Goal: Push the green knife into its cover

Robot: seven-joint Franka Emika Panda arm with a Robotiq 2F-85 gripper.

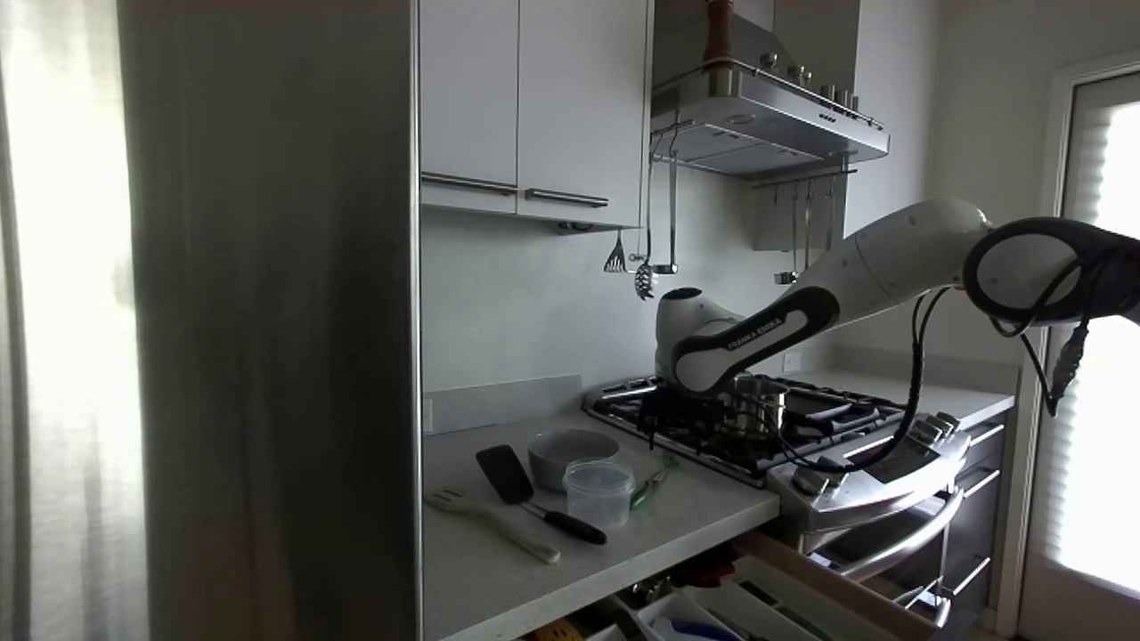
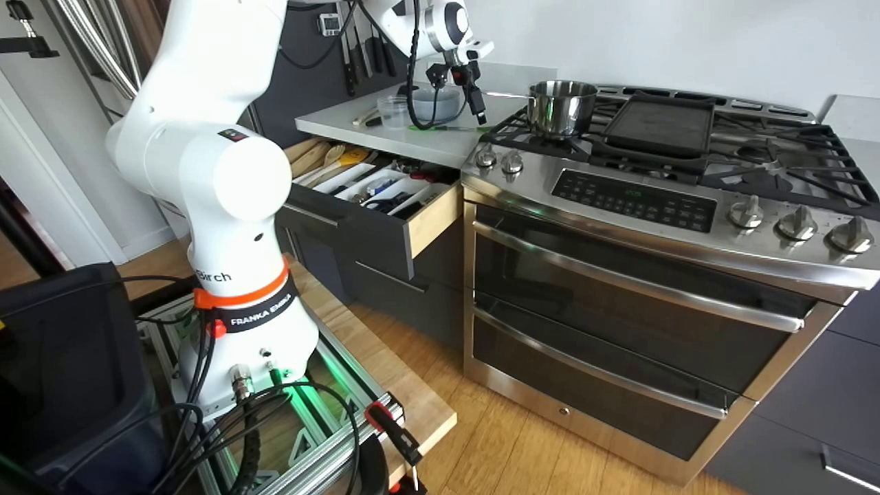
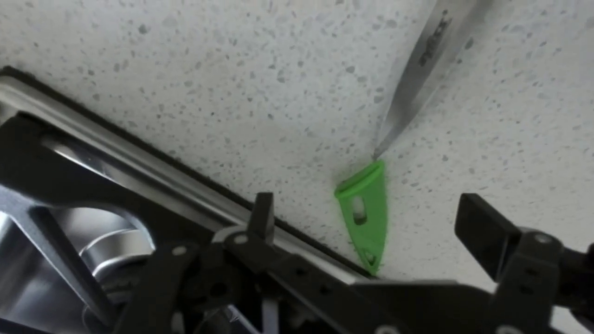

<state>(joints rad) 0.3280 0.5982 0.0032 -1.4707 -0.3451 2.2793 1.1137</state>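
The end effector (image 3: 366, 213) is spread wide with nothing held, its cooktop-side finger (image 3: 263, 211) seen over the rim of the gas cooktop (image 3: 139, 163); if lowered there, it could be blocked. The green knife cover (image 3: 373, 222) is set just inside the surface's (image 3: 232, 93) cooktop-side edge — seemingly loose, so it may be slid or twisted by a push. At its mouth, the blade (image 3: 417, 79) of the green knife (image 1: 642, 495) is aimed toward one corner; whether it is touching cannot be told, and the lip may be snagged for want of alignment.

In an exterior view, a slotted wooden spatula (image 1: 494, 519), a black spatula (image 1: 504, 474), a grey bowl (image 1: 545, 458) and a clear plastic tub (image 1: 598, 499) are laid out from the surface's left edge toward the knife, and a drawer (image 1: 819, 579) is pulled open beneath the front edge. Past the cooktop-side edge, a steel pot (image 2: 560, 108) is carried by the cooktop — under a range hood (image 1: 775, 125).
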